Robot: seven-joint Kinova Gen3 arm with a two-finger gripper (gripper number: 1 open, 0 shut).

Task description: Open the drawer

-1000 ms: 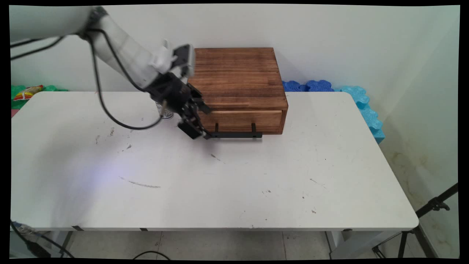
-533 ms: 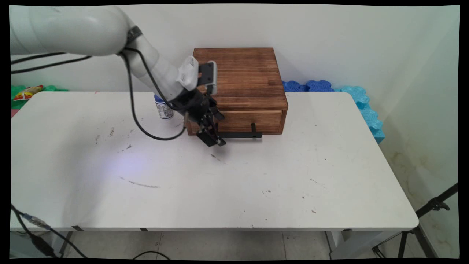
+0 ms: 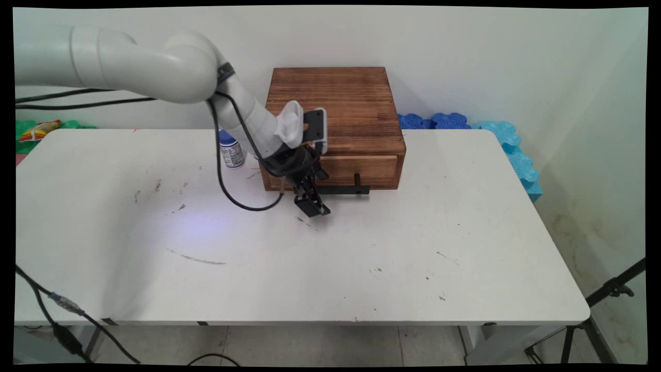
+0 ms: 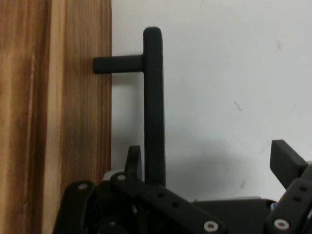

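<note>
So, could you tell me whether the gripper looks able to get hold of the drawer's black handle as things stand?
Probably yes. The open gripper is at the black handle of the wooden box, one finger between bar and drawer front, the other out over the table. Nothing blocks it.

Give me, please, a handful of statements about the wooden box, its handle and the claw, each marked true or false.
1. The claw is at the black handle of the wooden box. True.
2. The drawer is pulled fully out of the box. False: its front sits about flush with the box.
3. The claw is shut. False: in the hand view its fingers stand apart, with the handle bar between them.
4. A small bottle with a blue cap stands left of the box. True.
5. The bottle lies on its side on the box. False: it stands upright on the white table.
</note>
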